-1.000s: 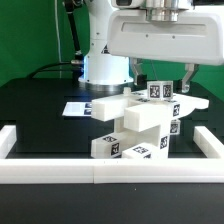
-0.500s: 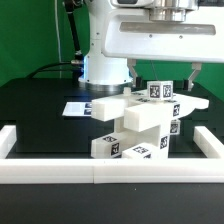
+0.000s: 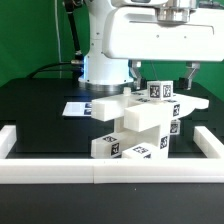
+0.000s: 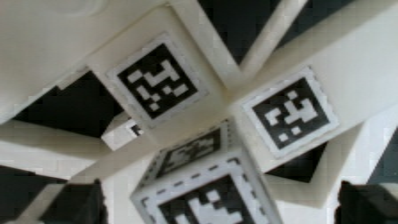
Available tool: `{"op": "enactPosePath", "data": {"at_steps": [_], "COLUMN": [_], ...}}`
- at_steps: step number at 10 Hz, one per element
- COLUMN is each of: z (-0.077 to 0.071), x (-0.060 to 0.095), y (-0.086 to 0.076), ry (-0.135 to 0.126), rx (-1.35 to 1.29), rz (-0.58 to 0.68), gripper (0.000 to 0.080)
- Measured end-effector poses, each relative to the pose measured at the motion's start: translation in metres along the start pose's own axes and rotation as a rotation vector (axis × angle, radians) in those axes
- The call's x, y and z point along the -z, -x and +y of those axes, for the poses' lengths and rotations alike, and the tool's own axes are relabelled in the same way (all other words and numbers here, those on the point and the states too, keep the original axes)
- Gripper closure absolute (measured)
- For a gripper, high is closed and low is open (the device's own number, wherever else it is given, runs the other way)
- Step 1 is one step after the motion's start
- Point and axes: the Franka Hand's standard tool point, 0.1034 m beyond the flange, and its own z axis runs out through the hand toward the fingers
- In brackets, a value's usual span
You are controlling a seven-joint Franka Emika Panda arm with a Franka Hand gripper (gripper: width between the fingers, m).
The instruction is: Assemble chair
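Observation:
The chair's white pieces (image 3: 140, 118) are stacked in a chunky cluster in the middle of the black table. A tagged cube sits on top, a slab (image 3: 104, 107) juts toward the exterior view's left, and a tagged block (image 3: 108, 147) stands at the front. My gripper (image 3: 162, 76) hangs open just above the top cube, with one finger (image 3: 133, 72) on each side and nothing held. In the wrist view the tagged chair pieces (image 4: 169, 80) fill the picture. Below the gripper (image 4: 210, 205) lies a tagged block (image 4: 214, 185), and both dark fingertips (image 4: 32, 205) stand apart from it.
A long white border rail (image 3: 100, 172) runs along the table's front, with side rails at both ends. The marker board (image 3: 74, 107) lies flat behind the stack on the exterior view's left. The arm's white base (image 3: 104, 66) stands at the back.
The gripper has turned above the stack and its fingers have spread slightly wider. The chair pieces have not moved.

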Motion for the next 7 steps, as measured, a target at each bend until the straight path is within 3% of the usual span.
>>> {"op": "enactPosePath", "data": {"at_steps": [3,4,5,7], "z": [0.0028,0.0035,0.0036,0.004], "x": [-0.0001,-0.0002,-0.0002,-0.0002], "y": [0.0005,0.0006,0.0007,0.0007], "ry": [0.002,0.002,0.001,0.002], "rx": [0.183,0.205,0.199,0.195], "rz": [-0.001,-0.001,-0.001,-0.001], "gripper": [0.015,0.026,0.026,0.0516]}}
